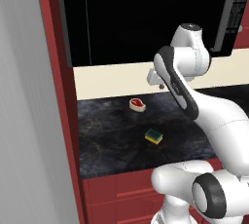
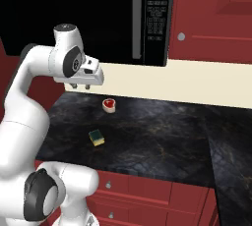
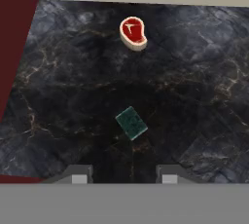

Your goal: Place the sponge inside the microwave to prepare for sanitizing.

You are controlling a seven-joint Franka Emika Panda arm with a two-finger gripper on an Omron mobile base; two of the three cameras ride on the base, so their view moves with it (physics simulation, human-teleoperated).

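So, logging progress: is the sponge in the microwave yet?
Out. The sponge lies on the dark counter, below the microwave.

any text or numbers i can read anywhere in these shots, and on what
Nothing can be quoted with confidence.
Microwave display at the top of its button panel: pale digits, too blurred to read.
Microwave button panel below it: rows of small white labels, too small to read.
Sponge, steak-shaped piece, countertop and cabinet doors: no lettering visible.
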